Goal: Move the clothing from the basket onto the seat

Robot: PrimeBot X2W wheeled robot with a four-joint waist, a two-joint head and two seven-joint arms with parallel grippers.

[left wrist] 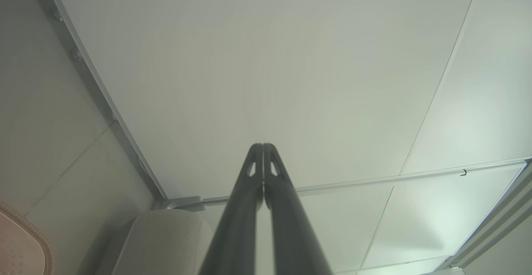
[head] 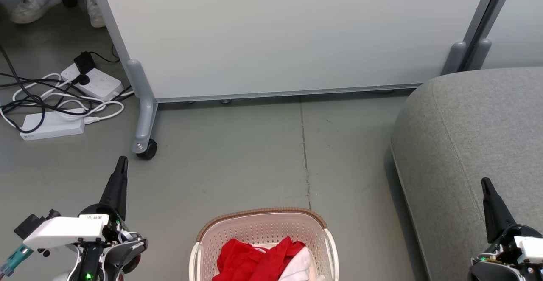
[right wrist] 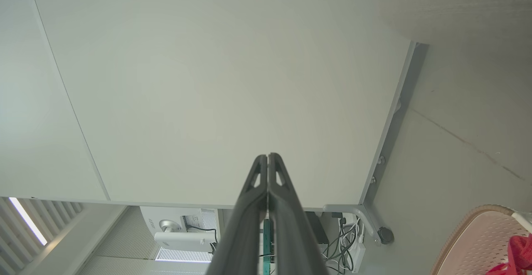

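The red clothing (head: 258, 262) was seen heaped in the laundry basket (head: 263, 214) at 6 o'clock, none yet laid on the grey seat (head: 475, 132) at 3 o'clock. The left hand (head: 122, 161) and right hand (head: 485, 182) were held closed and empty, flanking the basket, presumably readied for a reach.

Closed left pincer (head: 122, 162), closed right pincer (head: 485, 183)

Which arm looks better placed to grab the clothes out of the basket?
Probably left. The left gripper, shut, sits nearer the basket holding the clothing; the right gripper, also shut, is farther off, by the seat. Either must open first.
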